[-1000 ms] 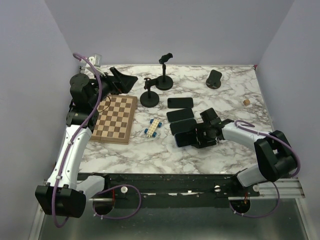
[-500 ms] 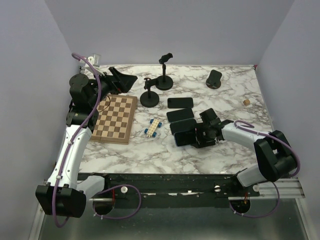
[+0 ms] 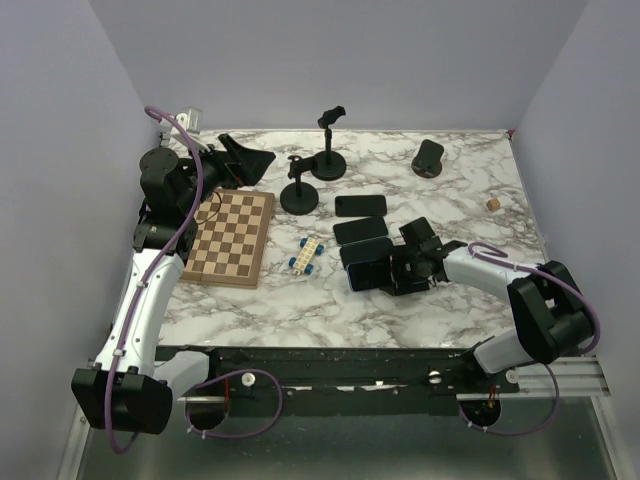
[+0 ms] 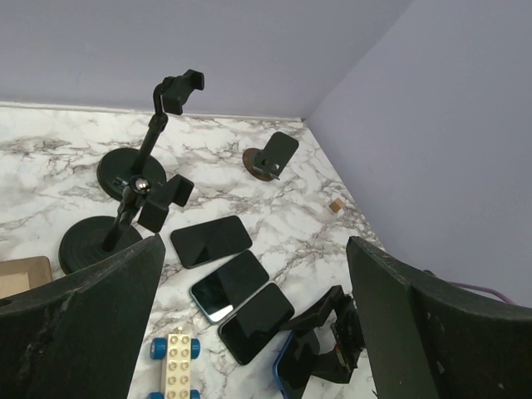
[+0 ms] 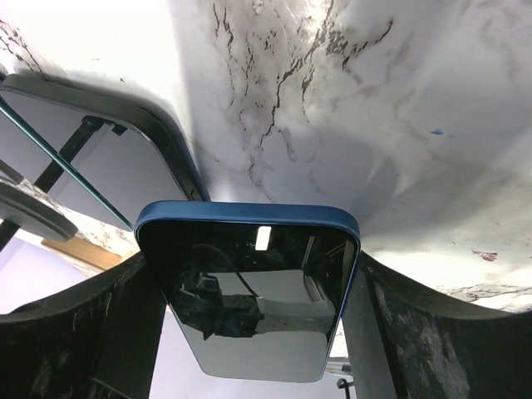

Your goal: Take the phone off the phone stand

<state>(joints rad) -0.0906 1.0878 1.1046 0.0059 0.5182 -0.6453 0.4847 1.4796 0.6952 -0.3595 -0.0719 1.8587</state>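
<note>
Marble table — right hand grips blue phone; well off edges.

Right gripper at the nearest phone, three more phones beyond, on marble table

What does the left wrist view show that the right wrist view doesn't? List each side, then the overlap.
Left wrist only: a second clamp-arm phone stand, a small wedge stand, a wooden cube, two more phones lying flat, a toy brick car and the chessboard corner.
Right wrist only: a close-up of reflections in the phone's glossy screen.
Both: the blue-cased phone, held by the right gripper, part of a phone lying flat and of a phone stand, and the marble table.
</note>
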